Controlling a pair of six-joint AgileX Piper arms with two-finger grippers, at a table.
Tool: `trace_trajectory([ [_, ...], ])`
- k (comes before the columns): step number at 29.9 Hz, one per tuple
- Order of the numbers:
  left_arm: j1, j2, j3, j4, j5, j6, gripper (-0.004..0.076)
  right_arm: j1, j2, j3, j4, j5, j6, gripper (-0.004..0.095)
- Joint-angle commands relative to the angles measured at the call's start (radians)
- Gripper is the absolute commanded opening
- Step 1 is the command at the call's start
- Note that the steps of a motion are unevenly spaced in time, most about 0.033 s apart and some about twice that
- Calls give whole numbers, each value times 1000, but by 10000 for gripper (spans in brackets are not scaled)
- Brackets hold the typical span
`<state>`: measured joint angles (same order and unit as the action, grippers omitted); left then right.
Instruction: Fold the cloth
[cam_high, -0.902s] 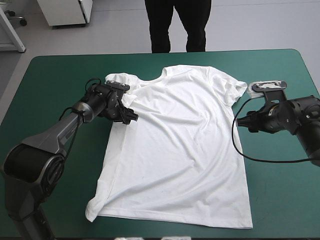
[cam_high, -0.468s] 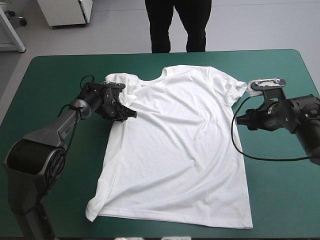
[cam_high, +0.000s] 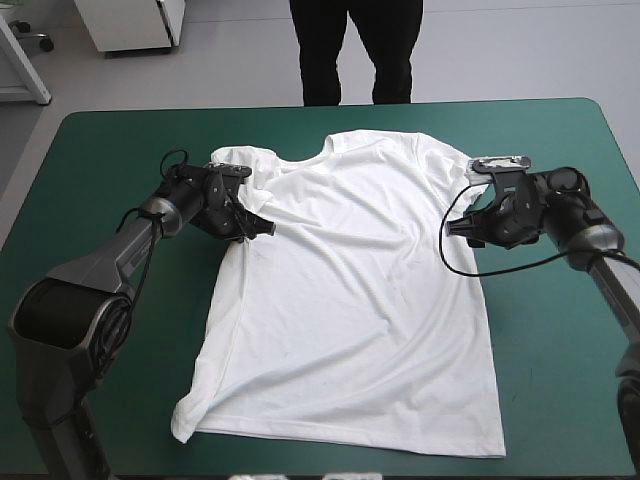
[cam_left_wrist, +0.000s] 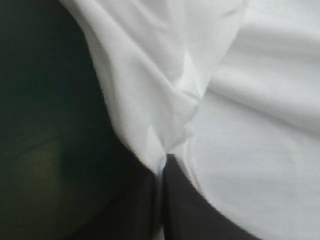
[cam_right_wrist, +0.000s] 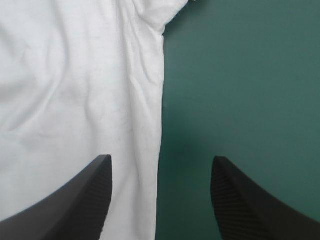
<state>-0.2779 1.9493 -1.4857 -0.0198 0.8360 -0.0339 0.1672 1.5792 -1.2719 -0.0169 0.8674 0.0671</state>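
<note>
T-shirt (cam_high: 350, 300): spread flat at the middle of the table (cam_high: 560, 380), collar toward the far edge. Your left gripper (cam_high: 262, 228): clamped on its underarm fold. Your right gripper (cam_high: 455, 228): spread wide, empty, the shirt's side edge running between its fingers.

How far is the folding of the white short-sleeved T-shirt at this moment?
Done: the white short-sleeved T-shirt lies spread flat on the teal-green table cover. In hand: the left gripper is shut on cloth near one sleeve; the right gripper stands open astride the opposite side edge. Left: every fold, none is made yet.
</note>
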Motion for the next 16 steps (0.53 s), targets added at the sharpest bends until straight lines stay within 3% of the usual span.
trace_trajectory([
  [1,0,-34,-16,-3,23,3,-9,-4,38,-93,5,-19,-9,554],
  [16,0,-34,-17,1,39,3,-9,-4,308,-209,9,-8,-16,554],
])
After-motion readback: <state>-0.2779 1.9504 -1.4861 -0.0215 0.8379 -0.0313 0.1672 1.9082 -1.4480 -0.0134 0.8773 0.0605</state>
